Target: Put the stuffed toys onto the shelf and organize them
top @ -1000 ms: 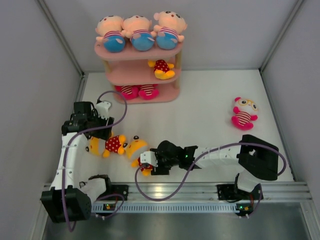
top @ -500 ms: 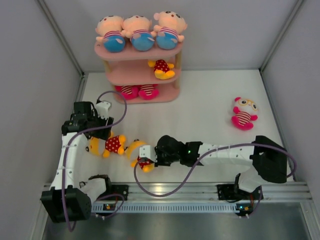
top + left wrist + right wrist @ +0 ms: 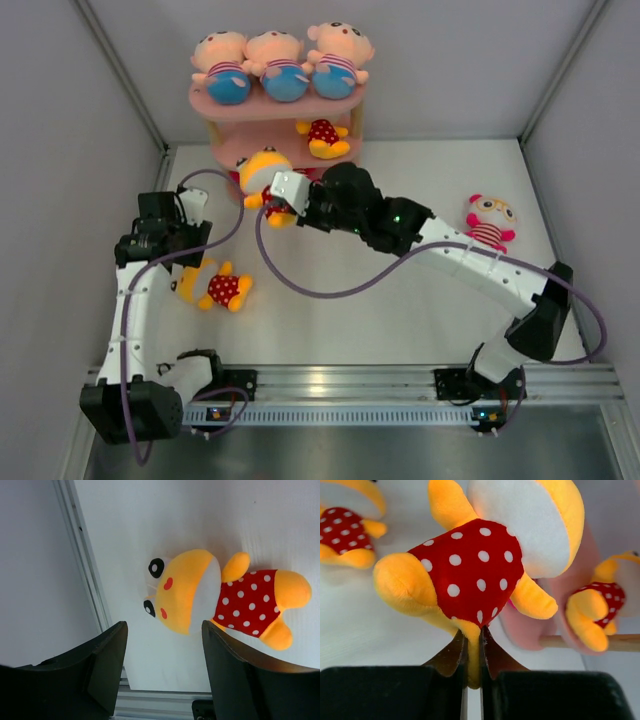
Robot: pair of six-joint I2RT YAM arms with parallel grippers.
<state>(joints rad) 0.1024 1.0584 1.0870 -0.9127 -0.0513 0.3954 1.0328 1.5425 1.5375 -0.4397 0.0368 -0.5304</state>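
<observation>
The top tier of the pink shelf is filled by three peach-headed dolls in striped shirts, and one yellow polka-dot toy is seated at the right of the middle tier. The bottom tier is largely hidden behind the right arm, so its contents cannot be told. A second yellow polka-dot toy is pinched by a lower limb in the clenched right gripper and is held just before the middle tier, upper centre of the top view, not yet set down. A third yellow toy lies on the table at lower left beneath the left gripper, whose jaws are spread and grasp nothing. A pink-white striped toy is left at the far right. Roughly the latter half of the placing is judged to be in hand.
</observation>
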